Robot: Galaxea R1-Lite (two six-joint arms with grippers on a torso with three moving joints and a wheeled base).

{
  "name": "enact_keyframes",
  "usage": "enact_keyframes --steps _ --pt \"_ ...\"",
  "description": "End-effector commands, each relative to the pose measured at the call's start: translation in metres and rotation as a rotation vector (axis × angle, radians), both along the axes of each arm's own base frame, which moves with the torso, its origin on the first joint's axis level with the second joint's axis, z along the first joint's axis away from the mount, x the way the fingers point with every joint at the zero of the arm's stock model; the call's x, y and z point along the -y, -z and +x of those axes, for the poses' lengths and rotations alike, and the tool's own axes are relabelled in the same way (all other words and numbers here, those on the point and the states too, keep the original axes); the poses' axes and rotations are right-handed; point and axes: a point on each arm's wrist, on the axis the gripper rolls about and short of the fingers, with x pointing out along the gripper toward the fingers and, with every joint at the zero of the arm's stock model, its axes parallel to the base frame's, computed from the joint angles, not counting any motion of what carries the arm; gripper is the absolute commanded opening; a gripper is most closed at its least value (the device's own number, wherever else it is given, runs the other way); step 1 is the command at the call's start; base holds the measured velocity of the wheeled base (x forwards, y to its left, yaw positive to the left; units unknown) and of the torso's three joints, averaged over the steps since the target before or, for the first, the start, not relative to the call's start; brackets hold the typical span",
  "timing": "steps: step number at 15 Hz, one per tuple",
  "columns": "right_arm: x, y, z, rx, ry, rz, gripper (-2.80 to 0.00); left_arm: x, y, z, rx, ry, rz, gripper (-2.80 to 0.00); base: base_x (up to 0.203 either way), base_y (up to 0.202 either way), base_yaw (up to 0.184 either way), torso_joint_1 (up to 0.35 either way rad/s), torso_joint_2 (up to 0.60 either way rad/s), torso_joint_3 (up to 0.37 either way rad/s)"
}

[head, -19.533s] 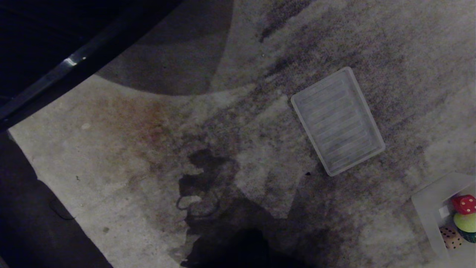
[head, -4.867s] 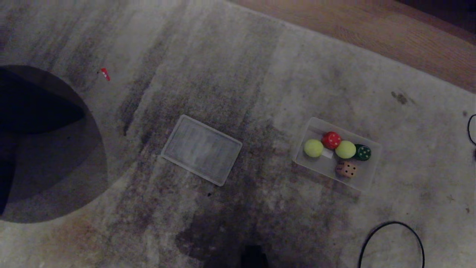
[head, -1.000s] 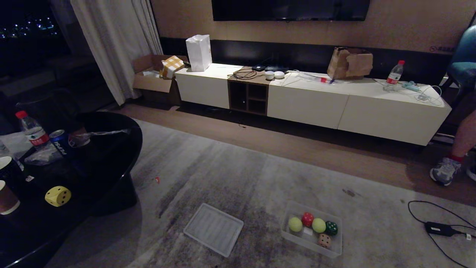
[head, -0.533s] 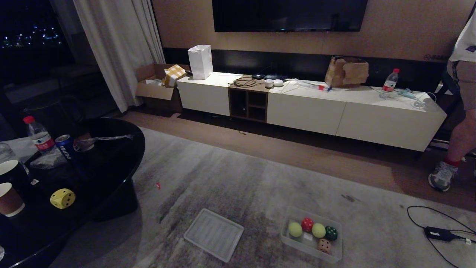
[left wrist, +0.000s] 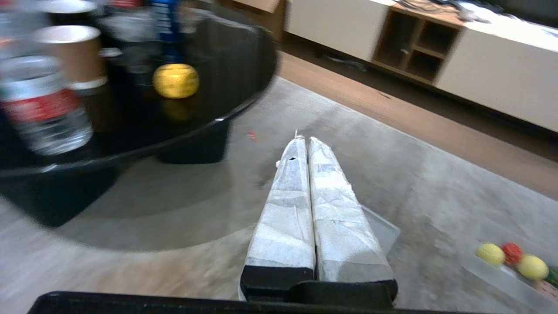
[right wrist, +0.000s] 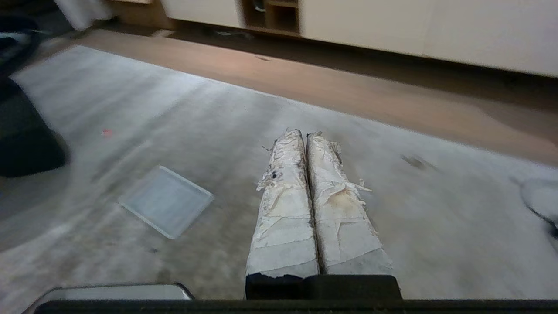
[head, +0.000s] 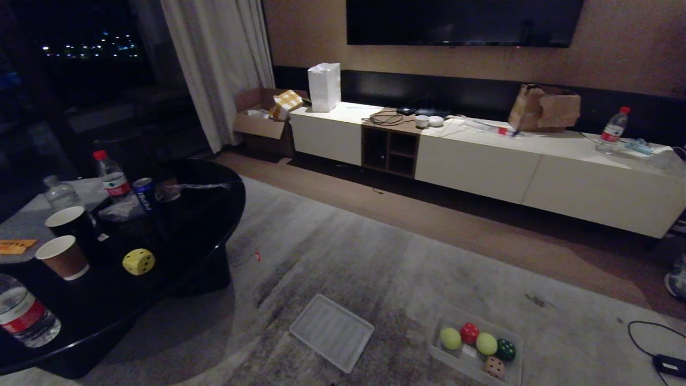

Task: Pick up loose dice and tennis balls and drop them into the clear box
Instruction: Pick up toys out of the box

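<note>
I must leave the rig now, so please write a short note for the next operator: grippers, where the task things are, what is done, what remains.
Left gripper: shut, empty, over the rug.
Right gripper: shut, empty, over the rug.
Clear box stands on the rug, its lid lying beside it.
Done: two tennis balls, plus red die, green die and peach die, are in the box.
Left: yellow die sits on the black table, among cups and bottles.

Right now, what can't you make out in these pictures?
- Clear box: near corner cut off by the head view's lower edge.
- Yellow die: dots blurred away in the left wrist view.
- Water bottle label: too small, head view.
- Cable: runs off the right edge.
</note>
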Motion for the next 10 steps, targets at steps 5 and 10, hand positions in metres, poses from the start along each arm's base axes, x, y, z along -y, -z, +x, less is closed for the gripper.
enact_keyframes --steps 5,10 --pt "0.0 -0.0001 0.0001 -0.001 -0.001 0.001 -2.8 0.0 0.0004 0.0002 -0.003 -0.001 -0.002 -2.8 0.001 -0.009 0.163 0.005 0.0 0.005" --pt "0.0 0.0002 0.0002 -0.002 -0.001 0.001 -2.8 0.0 0.0004 0.0002 -0.003 -0.001 0.0 -2.8 0.001 -0.011 0.164 0.004 0.0 0.002"
